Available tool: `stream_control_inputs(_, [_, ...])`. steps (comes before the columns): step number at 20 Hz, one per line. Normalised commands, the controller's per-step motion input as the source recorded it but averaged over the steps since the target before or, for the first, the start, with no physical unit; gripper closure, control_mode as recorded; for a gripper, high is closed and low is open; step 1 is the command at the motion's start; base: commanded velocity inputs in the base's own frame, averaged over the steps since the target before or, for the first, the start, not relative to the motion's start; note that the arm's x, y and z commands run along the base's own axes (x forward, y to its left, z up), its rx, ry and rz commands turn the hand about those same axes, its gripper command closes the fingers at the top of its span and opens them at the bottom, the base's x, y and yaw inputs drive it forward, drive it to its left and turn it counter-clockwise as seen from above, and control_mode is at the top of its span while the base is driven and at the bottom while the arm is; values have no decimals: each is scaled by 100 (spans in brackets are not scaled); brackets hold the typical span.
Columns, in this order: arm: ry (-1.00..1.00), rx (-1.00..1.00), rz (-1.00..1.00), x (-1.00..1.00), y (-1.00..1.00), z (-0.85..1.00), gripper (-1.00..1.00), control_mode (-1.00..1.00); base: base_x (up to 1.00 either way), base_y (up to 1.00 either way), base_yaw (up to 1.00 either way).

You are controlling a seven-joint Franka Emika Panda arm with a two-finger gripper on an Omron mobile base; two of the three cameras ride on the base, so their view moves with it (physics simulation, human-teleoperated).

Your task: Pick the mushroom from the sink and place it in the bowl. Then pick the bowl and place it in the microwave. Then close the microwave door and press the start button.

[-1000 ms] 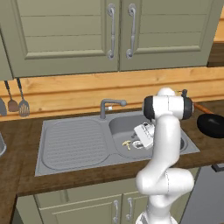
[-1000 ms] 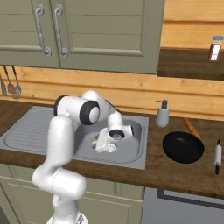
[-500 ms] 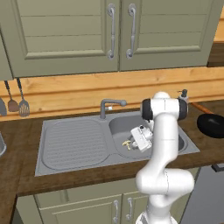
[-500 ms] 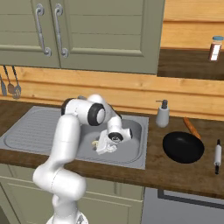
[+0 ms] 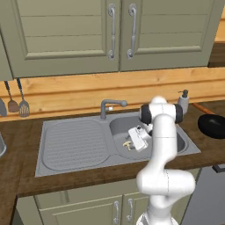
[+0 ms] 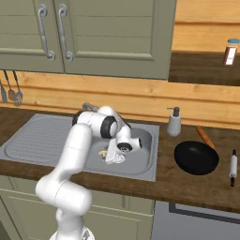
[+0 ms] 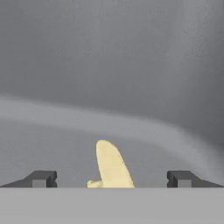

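Nearest to you in the hand view, the gripper (image 7: 111, 178) stands with its jaws spread wide and nothing between them is clasped: one dark fingertip (image 7: 41, 178) sits at about 8 o'clock and the other at about 4 o'clock, with the pale tan mushroom (image 7: 111, 167) rising in the gap at 6 o'clock, apart from both tips. It lies on the grey floor of the sink (image 7: 131, 78), whose curved wall runs across the picture beyond it. From the left base view you see the gripper (image 5: 131, 143) reaching down into the basin, tilted toward the mushroom (image 5: 126, 144), which shows as a small yellowish speck just at its tip, at about 9 o'clock from the hand. The sink (image 5: 74, 145) has its ribbed drainboard at 9 o'clock from the basin and the curved faucet (image 5: 110, 107) at 12 o'clock on the back rim. In the right base view the gripper (image 6: 111, 157) hangs low inside the basin; the mushroom shows there as a small yellowish shape just at 9 o'clock from it. Farther along the wooden counter (image 6: 187, 185), at 3 o'clock from the sink, you have a soap dispenser (image 6: 174, 122), a black pan (image 6: 196, 158) and a rolling pin (image 6: 233, 166). Behind all this, the green cabinet doors (image 5: 114, 33) hang shut above, and utensils (image 5: 18, 99) hang on the wall at 9 o'clock.
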Motion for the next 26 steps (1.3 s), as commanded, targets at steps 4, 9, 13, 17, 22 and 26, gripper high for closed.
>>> stream_control_inputs(4, [0,3,1,36,0,-31,-100,-100,0,0,0])
stream_control_inputs(9, [0,5,0,16,0,-20,100,-100,0,0,0])
stream_control_inputs(13, [0,8,0,0,0,0,100,-100,0,0,0])
stream_control_inputs(17, [-1,2,4,0,-2,20,100,-100,0,0,0])
stream_control_inputs(22, [-15,-1,10,-27,-29,86,100,-100,0,0,0])
stream_control_inputs(26, [-29,-19,22,-71,-61,100,100,-100,0,0,0])
